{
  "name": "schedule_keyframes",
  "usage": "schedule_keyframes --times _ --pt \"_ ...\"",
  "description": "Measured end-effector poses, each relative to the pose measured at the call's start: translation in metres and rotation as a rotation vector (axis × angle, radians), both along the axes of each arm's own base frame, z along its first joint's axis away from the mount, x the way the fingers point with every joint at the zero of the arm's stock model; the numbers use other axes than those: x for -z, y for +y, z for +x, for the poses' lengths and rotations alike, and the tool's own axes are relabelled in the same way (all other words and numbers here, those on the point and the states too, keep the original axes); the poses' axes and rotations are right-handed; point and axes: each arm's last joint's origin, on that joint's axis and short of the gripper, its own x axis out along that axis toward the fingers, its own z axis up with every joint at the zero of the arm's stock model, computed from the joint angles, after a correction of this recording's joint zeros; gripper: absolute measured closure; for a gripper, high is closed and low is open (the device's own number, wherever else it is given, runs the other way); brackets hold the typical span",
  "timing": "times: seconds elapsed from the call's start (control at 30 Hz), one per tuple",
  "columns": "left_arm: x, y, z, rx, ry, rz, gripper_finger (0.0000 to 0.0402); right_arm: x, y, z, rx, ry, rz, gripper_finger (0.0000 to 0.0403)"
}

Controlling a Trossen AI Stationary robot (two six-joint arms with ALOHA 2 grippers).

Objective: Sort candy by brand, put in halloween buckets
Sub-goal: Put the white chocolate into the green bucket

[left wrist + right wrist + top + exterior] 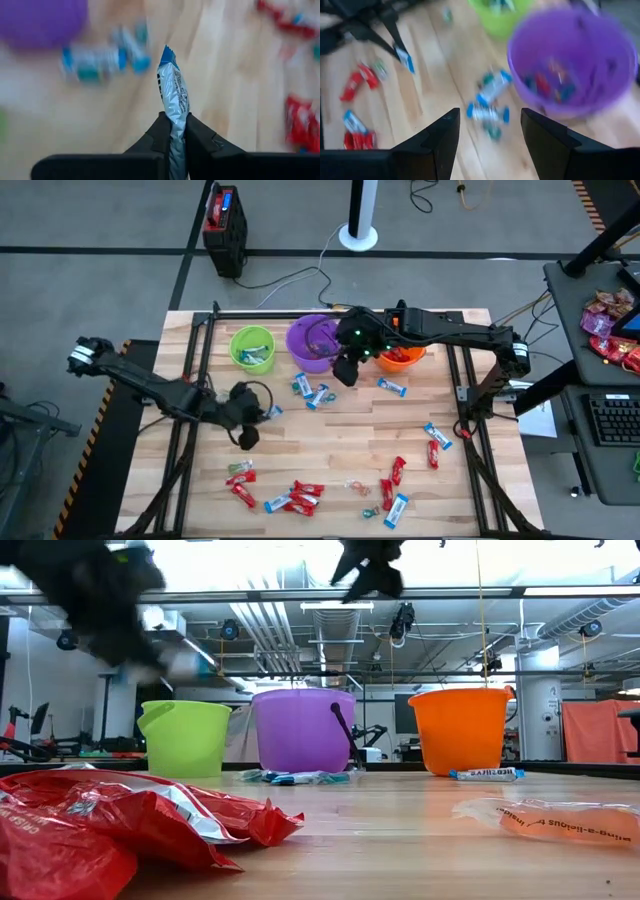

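Observation:
My left gripper point(264, 414) hangs above the table's left middle, shut on a blue-and-white candy point(173, 97); the low view shows it point(150, 645) high up at the left. My right gripper point(346, 370) stands open in the air by the purple bucket point(313, 340), with nothing between its fingers point(490, 132). The lime green bucket point(251, 348) and the orange bucket point(402, 358) flank the purple one at the far edge. Loose blue-and-white candies point(312, 392) and red candies point(300, 496) lie flat on the wood. My left gripper pinches the blue-and-white candy between its two fingers point(159, 135), on its lower half point(175, 125). The candy lies along the fingers, its blue crimped end point(167, 54) sticking out past the tips. The fingers slant down from the table's left. The candy is lifted clear of the table.
More candies lie at the right point(438, 437) and near edge point(394, 502). Red candy bags point(100, 830) lie close to the low camera. A side table with a heap of bags point(610, 325) stands to the right, and a black box point(224, 225) sits on the floor beyond.

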Motion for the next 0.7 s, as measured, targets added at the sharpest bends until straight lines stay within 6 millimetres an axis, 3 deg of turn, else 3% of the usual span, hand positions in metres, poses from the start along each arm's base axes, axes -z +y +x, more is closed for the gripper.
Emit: schedule_keyframes --times 0.17,0.43,0.53,0.7 --pt "-0.062 0.019 0.009 -0.048 -0.162 0.191 0.0387 -0.019 -0.002 0.018 -0.088 -0.276 -0.118 0.0200" --pt "-0.149 0.058 0.011 -0.084 -0.459 0.423 0.0387 -0.059 -0.008 0.036 -0.260 -0.861 -0.217 0.0200" --pt "-0.169 0.065 0.011 -0.080 -0.549 0.470 0.0388 -0.062 -0.008 0.038 -0.259 -0.917 -0.229 0.0200" --pt "-0.185 0.067 0.016 -0.077 -0.585 0.547 0.0389 -0.053 -0.011 0.046 -0.247 -0.896 -0.196 0.0200"
